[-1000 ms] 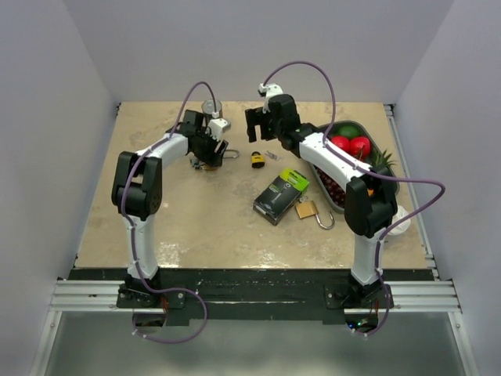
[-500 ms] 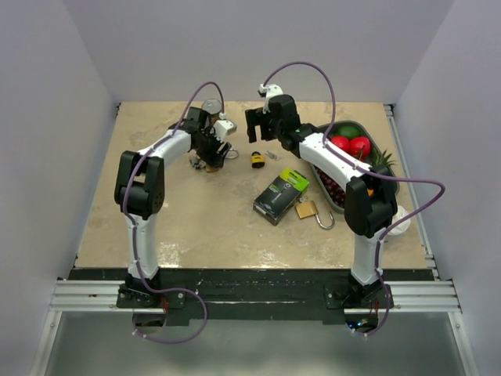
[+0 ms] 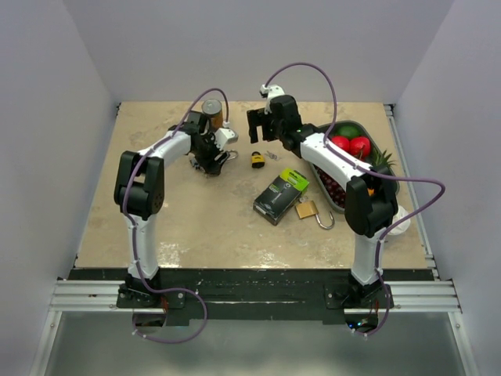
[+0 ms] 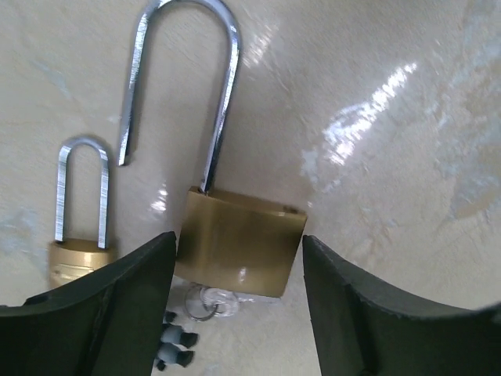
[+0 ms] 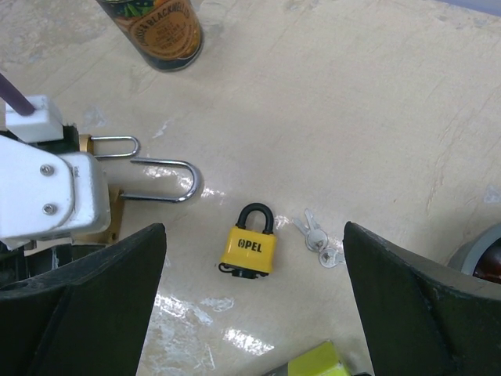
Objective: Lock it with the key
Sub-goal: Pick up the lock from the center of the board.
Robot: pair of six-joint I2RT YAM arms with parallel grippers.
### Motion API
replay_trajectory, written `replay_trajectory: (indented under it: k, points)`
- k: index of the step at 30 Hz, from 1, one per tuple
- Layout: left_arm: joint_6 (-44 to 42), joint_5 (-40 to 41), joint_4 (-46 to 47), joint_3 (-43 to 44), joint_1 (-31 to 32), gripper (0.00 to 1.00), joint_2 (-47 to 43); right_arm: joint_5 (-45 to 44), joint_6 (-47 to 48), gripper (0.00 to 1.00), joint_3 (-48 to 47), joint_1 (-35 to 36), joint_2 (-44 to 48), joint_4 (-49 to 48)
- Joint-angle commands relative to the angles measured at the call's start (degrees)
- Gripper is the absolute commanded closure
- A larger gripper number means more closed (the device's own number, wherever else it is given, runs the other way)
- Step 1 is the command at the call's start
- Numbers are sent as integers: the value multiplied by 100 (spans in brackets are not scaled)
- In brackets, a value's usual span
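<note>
**Table (image 3: 196,227), far half.**

1. Left gripper (image 4: 237,243): pointed down over the big lock (image 4: 239,254). Jaws stood partly open, one finger close against each side edge of the brass body. Whether they pinched the body could not be told.
2. Big lock: brass, lying flat on the table at far left of centre. The shackle (image 4: 211,78) was open, with its long leg seated in the body and its short leg ending free in the air.
3. Key ring (image 4: 202,301): showed just below the big lock's body. Whether a key sat in the keyhole could not be told.
4. Small lock (image 4: 78,235): brass, just beside the big lock. Both shackle legs were down in the body, which was partly hidden by a finger.
5. Right gripper (image 5: 252,235): held above the table with jaws spread wide and nothing between them.
6. Yellow lock (image 5: 249,249): black shackle, lying under the right gripper, well apart from the big lock.
7. Loose keys (image 5: 317,239): just beside the yellow lock.
8. Can (image 5: 156,31): upright, beyond the big lock.

**Table, near half.**

9. Box (image 3: 281,195): black and green, lying flat at centre.
10. Third lock (image 3: 307,209): brass, just beside the box.
11. Tray (image 3: 368,131): at the right edge, holding red fruit (image 3: 350,145).
</note>
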State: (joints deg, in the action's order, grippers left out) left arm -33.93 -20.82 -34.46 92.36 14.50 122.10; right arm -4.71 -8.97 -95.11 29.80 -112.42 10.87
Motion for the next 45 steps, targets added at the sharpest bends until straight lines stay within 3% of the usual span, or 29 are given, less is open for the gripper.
replay_trajectory:
  k: [1,5,9,15,26,35,40,41,43,44,45]
  points:
    - [18,-177,-685,-297,158,31,-300,93,27,2,36,-36,273,-182]
    - [194,95,-624,-131,158,31,-442,146,27,2,72,-53,308,-217]
    - [343,419,-483,72,149,17,-407,190,10,2,89,-62,300,-226]
    - [774,631,-325,-6,193,11,-450,128,27,1,98,-71,344,-235]
    - [774,825,317,-824,492,18,-460,672,-307,1,238,-299,431,-323]
    - [976,1167,246,-1132,571,37,-582,1006,-96,1,247,-387,563,-270]
    - [1511,1151,202,-1220,563,65,-837,1130,-35,1,195,-396,537,-305]
    - [1826,1081,255,-1229,545,78,-1020,1148,-43,1,160,-405,520,-323]
    - [2222,835,570,-1351,493,94,-1267,1253,-26,1,116,-396,502,-331]
    - [2651,721,667,-1395,483,100,-1503,1271,-26,2,107,-396,476,-323]
    - [2881,485,877,-1422,475,100,-1618,1271,-113,2,89,-396,423,-305]
